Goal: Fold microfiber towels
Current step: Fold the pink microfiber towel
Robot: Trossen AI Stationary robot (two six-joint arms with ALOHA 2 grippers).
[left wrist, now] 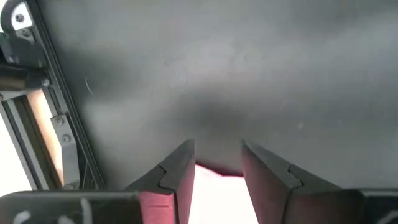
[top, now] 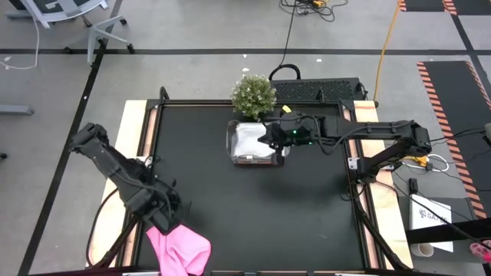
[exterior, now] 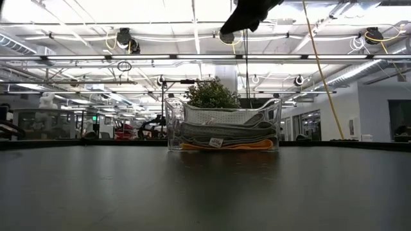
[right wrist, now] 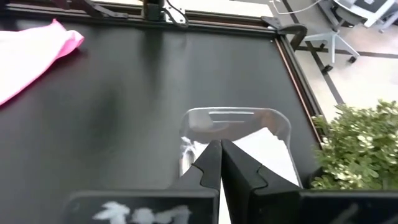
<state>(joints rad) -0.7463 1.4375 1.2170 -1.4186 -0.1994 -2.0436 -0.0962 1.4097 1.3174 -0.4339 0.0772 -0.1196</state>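
Left arm: reaches from the left edge toward the near-left corner, elbow raised, forearm angled down and inward. Left gripper well above the table near the near edge, fingers parted above pink cloth, not gripping it.

Right arm: comes from the right side, folded at the elbow, forearm level and pointing left across the far half. Right gripper hangs over the far centre, fingers pressed together, nothing between them.

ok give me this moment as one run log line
left gripper: near table edge, fingers part open above pink towel | right gripper: shut, empty, over clear tub | tub: folded grey and orange towels stacked
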